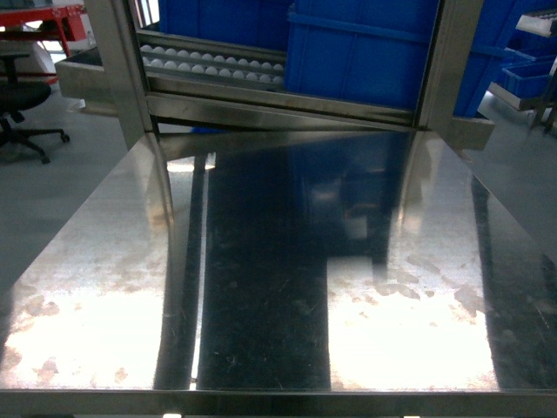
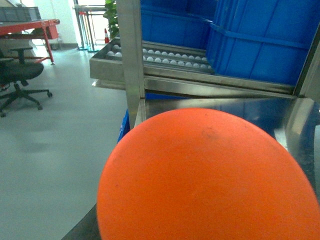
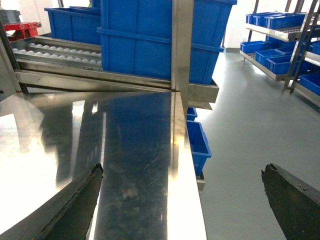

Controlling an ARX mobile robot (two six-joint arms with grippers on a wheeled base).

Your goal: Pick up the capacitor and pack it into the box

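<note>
The capacitor [image 2: 210, 175] fills the lower half of the left wrist view as a big round orange face, very close to the camera. It hangs in the air over the steel table's left edge and hides the left gripper's jaws. Only a dark sliver of one finger [image 2: 80, 229] shows beside it, so the left gripper appears shut on it. My right gripper [image 3: 182, 200] stands wide open over the table's right edge, with nothing between its dark fingers [image 3: 75, 205]. The box is out of view. Neither gripper shows in the head view.
A bare shiny steel table [image 1: 278, 287] lies ahead. Behind it stands a steel frame with a roller rack [image 1: 209, 65] and large blue bins [image 1: 365, 52]. A small blue bin [image 3: 197, 145] sits by the table's right side. An office chair [image 1: 22, 104] is on the floor at left.
</note>
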